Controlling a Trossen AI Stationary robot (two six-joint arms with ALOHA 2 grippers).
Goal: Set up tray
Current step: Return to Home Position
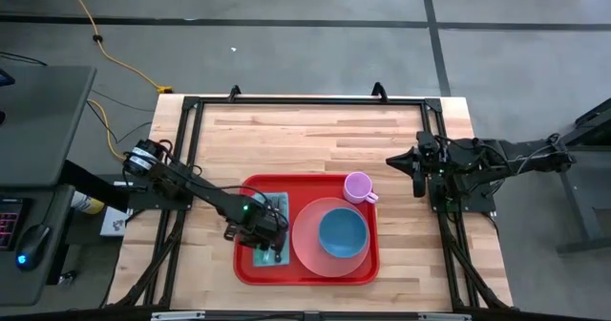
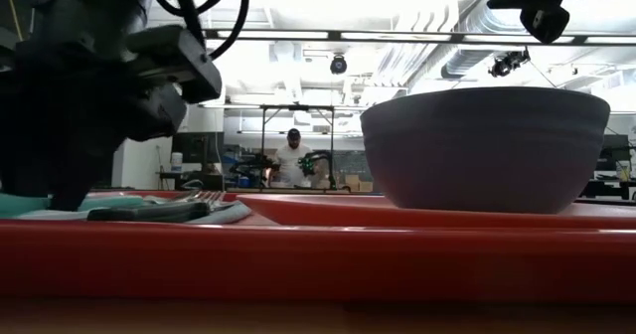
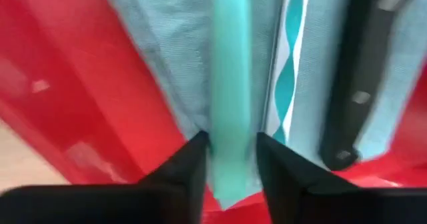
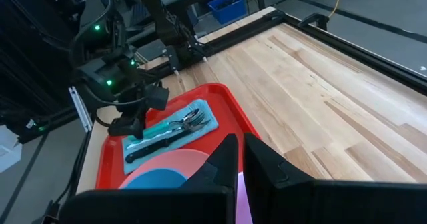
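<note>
The red tray (image 1: 250,264) lies at the table's near middle. On its left part a light-blue napkin (image 4: 208,125) carries a teal-handled piece of cutlery (image 3: 231,84) and a black-handled knife (image 3: 360,77), side by side. My left gripper (image 3: 231,159) points steeply down over the napkin's near end, its fingers slightly open on either side of the teal handle. A blue bowl (image 1: 342,233) sits on a round pink plate (image 1: 307,245) on the tray's right part. A pink cup (image 1: 358,185) stands at the tray's far right corner. My right gripper (image 1: 412,163) waits shut, raised at the table's right edge. My left gripper's fingers (image 3: 193,167) stand astride the teal handle's free end (image 3: 233,177), coming from above and lying across it. The handle lies flat on the napkin. Whether the fingers touch it, I cannot tell.
Bare wooden tabletop (image 1: 315,135) stretches from the tray to the far edge. A black frame (image 1: 305,101) runs round the table. In the low view a person (image 2: 293,155) stands in the room far behind.
</note>
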